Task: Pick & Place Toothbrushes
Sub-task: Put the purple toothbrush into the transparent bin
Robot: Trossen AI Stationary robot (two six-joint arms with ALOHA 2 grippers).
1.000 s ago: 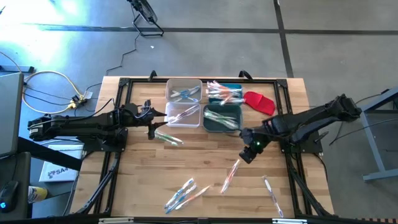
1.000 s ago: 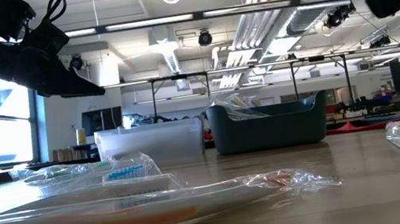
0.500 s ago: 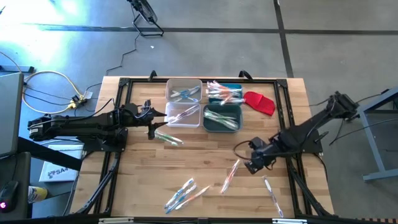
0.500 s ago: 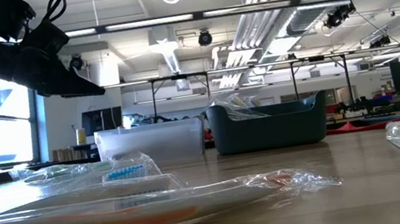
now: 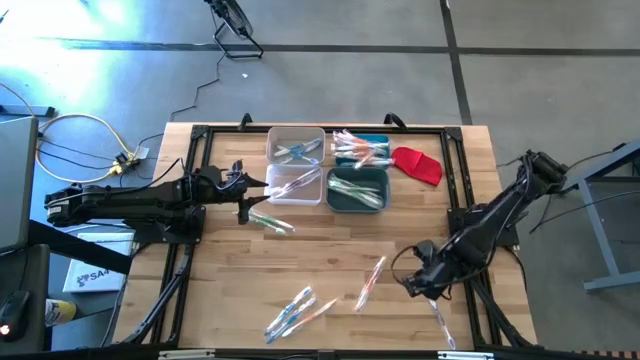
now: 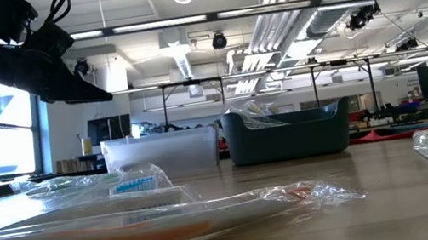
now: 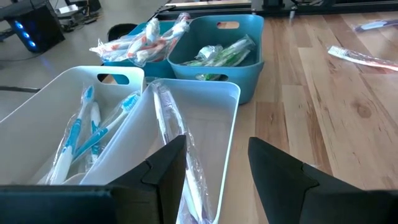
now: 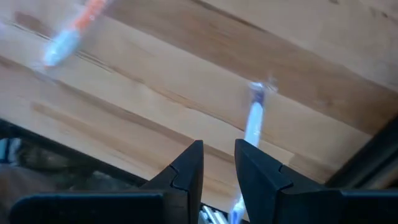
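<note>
Worktop (image 5: 330,250): a wooden worktop inside a black frame, seen from above, is carrying loose wrapped toothbrushes at its near edge and four bins at its far edge.

Nearest toothbrushes: a small cluster with blue and orange accents (image 5: 297,312) is lying at the near edge, left of centre; an orange-accented toothbrush (image 5: 371,283) is lying just to its right; a whitish toothbrush (image 5: 438,314) is lying near the right corner.

Right gripper (image 5: 418,281): it is hanging low over the worktop between the orange-accented toothbrush and the whitish one. In its wrist view the fingers (image 8: 186,169) are standing a narrow gap apart with nothing between them, and the whitish toothbrush is lying just beyond their tips.

Step in hand: this looks like the approach to the next pick, with the whitish toothbrush the likely target.

Next move: it probably calls for widening the fingers, lining them across the thin handle, lowering to the wood, then closing without skidding on the slippery wrapper.

Middle toothbrushes (image 5: 270,221): two green-accented ones are lying together near the left arm.

Left gripper (image 5: 243,205): it is waiting just in front of the nearer clear bin (image 5: 293,184), fingers parted and holding nothing.

Bins, farthest: the nearer clear bin is holding a wrapped toothbrush; the farther clear bin (image 5: 296,146) is holding blue ones; a teal bin (image 5: 356,190) is holding green ones; another teal bin (image 5: 362,148) is holding orange ones.

Red cloth-like piece (image 5: 417,164): it is lying beside the teal bins, at the far right.
</note>
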